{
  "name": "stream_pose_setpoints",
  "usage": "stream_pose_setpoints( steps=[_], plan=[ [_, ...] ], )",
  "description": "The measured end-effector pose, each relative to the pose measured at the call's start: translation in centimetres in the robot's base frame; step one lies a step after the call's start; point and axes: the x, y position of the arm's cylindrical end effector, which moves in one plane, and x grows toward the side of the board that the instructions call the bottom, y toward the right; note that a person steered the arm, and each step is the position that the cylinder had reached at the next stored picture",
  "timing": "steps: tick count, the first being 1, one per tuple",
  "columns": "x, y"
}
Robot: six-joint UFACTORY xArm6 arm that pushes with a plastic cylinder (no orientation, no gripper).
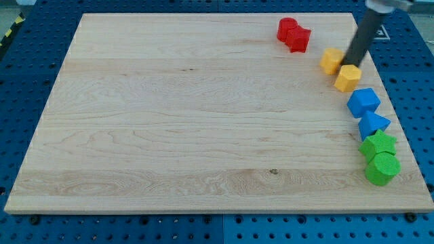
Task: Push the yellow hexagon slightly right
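Two yellow blocks lie near the board's right edge, toward the view's top. The lower one [348, 79] looks like the yellow hexagon. The upper-left yellow block [331, 61] has a shape I cannot make out. My tip [352, 65] is between them, right of the upper block and against the top edge of the hexagon-like one. The dark rod slants up to the view's top right.
Two red blocks [293, 34] touch each other at the top. Below the yellow blocks, a blue block [363, 102], a blue triangle-like block [372, 125], a green star-like block [378, 144] and a green round block [382, 169] run down the wooden board's [169, 122] right edge.
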Motion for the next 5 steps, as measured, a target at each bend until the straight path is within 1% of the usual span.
stream_pose_setpoints(
  steps=[1, 2, 3, 4, 5],
  plan=[
    [0.0, -5.3],
    [0.0, -8.0],
    [1.6, -4.7],
    [2.8, 1.2],
    [0.7, 1.4]
  ],
)
